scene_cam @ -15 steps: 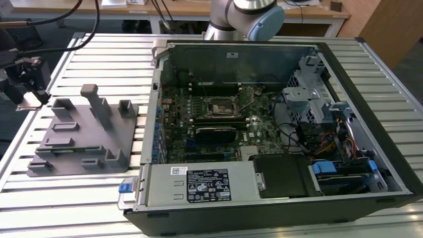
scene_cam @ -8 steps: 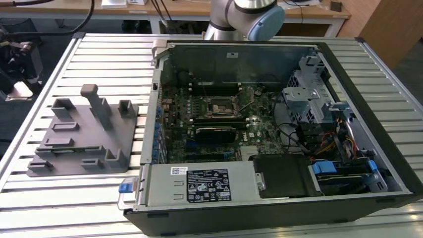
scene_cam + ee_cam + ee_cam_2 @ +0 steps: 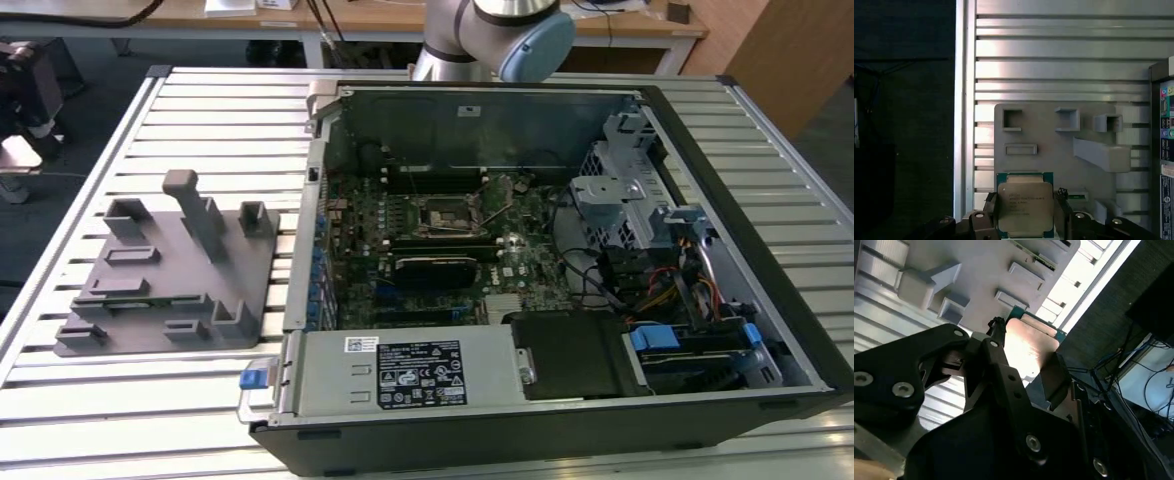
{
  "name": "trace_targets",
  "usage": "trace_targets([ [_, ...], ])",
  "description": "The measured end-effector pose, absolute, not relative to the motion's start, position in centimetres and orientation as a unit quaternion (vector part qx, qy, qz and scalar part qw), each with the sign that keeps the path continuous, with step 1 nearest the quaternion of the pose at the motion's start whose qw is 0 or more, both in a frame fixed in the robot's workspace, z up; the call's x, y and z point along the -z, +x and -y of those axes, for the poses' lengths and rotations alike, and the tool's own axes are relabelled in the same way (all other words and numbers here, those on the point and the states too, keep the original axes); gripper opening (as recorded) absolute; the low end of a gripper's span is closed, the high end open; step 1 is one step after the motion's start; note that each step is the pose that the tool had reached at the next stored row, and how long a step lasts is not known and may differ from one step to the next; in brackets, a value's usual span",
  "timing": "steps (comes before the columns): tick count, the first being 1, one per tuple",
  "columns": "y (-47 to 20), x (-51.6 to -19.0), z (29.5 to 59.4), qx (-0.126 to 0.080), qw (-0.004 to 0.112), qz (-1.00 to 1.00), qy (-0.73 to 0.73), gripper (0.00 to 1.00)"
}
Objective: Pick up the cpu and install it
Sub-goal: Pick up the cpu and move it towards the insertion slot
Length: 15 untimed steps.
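First wrist view: gripper [image 3: 1026,220] jaws pinch the cpu [image 3: 1025,202] by its two opposite edges, flat between them, grey tray [image 3: 1049,145] beyond. Likely light, stiff, slick-topped, fragile underneath; edges are the safe hold.

cpu [image 3: 1025,207] between jaws, fixture block [image 3: 167,270] on slatted table [image 3: 187,110], computer case [image 3: 534,440] beside block
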<state>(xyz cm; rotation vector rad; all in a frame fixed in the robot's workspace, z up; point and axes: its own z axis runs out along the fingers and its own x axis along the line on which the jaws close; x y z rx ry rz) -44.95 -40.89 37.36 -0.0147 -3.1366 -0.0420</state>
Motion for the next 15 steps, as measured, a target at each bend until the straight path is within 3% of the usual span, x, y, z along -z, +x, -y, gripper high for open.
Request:
trace_targets([
  [5,-44.9,-39.1,40.9,0.013,0.002,1.0,-0.005,0.53],
  [15,-44.6,-39.2,40.9,0.013,0.002,1.0,-0.005,0.53],
])
